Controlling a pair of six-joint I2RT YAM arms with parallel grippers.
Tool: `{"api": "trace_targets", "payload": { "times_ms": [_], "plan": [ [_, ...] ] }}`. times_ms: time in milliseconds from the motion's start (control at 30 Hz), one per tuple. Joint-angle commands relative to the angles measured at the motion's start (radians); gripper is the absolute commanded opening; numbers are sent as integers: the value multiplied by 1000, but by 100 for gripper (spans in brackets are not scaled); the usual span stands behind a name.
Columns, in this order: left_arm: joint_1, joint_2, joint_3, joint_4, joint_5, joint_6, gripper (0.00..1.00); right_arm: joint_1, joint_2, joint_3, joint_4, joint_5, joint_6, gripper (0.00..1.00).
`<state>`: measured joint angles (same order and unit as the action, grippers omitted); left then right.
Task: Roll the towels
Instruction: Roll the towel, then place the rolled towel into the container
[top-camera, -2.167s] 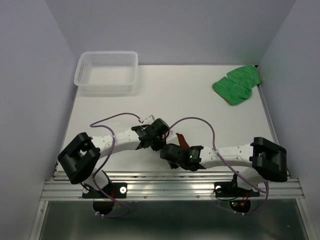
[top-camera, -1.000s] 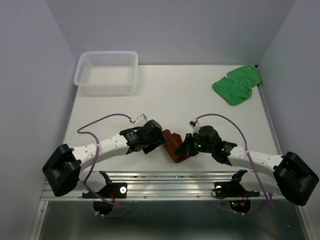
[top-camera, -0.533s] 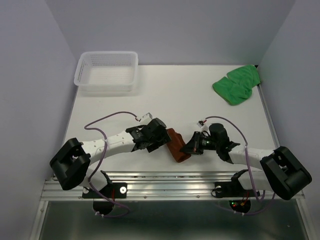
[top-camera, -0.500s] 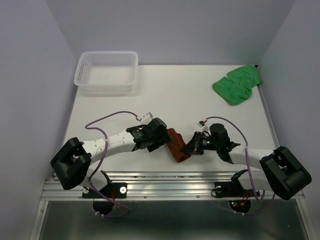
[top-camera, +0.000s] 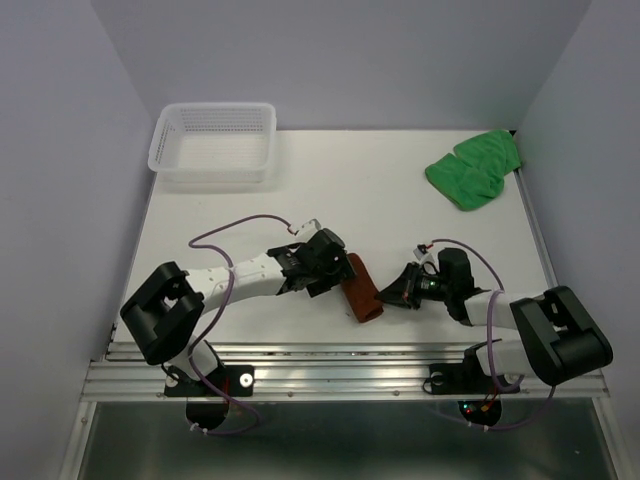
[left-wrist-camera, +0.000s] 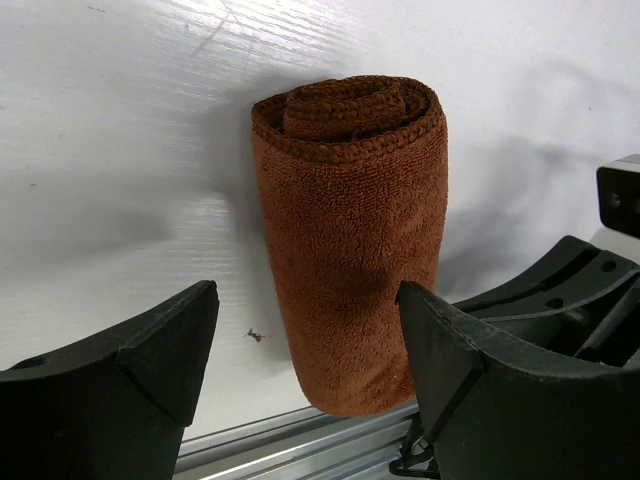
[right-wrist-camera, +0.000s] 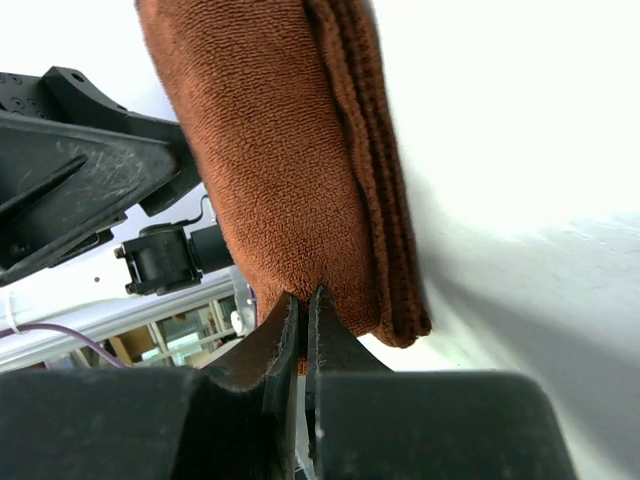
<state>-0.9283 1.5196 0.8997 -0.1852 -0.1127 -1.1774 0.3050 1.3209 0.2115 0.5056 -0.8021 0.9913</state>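
Smooth white tabletop (top-camera: 350, 200), white mesh basket (top-camera: 215, 170) far left, crumpled fuzzy green towel (top-camera: 474, 168) far right, rust-brown terry towel (top-camera: 360, 288) rolled into a cylinder near the front edge, left hand (left-wrist-camera: 310, 340) open astride it, right hand (right-wrist-camera: 300, 310) closed, tips touching it.

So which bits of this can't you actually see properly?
- Right wrist view: whether the right gripper, shut, pinches the brown towel or just touches it; its own tips hide the contact.
- Same view: the towel's far end, cut off by the top edge.
- Top view: the left gripper fingers, too small and dark.
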Motion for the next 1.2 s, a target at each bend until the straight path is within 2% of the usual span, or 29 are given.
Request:
{"api": "trace_targets", "payload": {
  "times_ms": [0, 300, 433, 767, 833, 900, 933, 1000, 1033, 1100, 1133, 1167],
  "plan": [
    [-6, 10, 33, 42, 25, 32, 83, -17, 35, -14, 34, -13, -36, 1],
    [-26, 65, 16, 121, 80, 32, 81, -26, 104, -17, 34, 12, -56, 1],
    [-27, 89, 7, 136, 82, 24, 75, -26, 101, -17, 34, 7, -56, 1],
    [-29, 191, -21, 223, 107, 5, 53, -26, 103, -11, 34, -9, -69, 1],
    [-30, 194, -44, 257, 111, -5, 44, -26, 103, -9, 33, -14, -72, 3],
    [-30, 195, -54, 266, 133, -14, 34, -26, 103, -6, 33, -25, -79, 6],
    [-30, 197, -56, 268, 131, -16, 19, -26, 100, 0, 33, -35, -91, 8],
    [-29, 202, -58, 270, 130, -13, 0, -26, 80, 9, 28, -57, -105, 15],
    [-29, 200, -59, 285, 124, -7, 0, -26, 64, 26, 5, -60, -118, 18],
    [-29, 195, -58, 288, 123, 10, 0, -26, 0, 57, -71, -49, -184, 29],
    [-26, 194, -56, 296, 123, 21, 0, -26, -29, 75, -160, -43, -215, 33],
    [-24, 185, -53, 302, 123, 33, 0, -26, -61, 110, -209, -33, -239, 42]
  ]
}}
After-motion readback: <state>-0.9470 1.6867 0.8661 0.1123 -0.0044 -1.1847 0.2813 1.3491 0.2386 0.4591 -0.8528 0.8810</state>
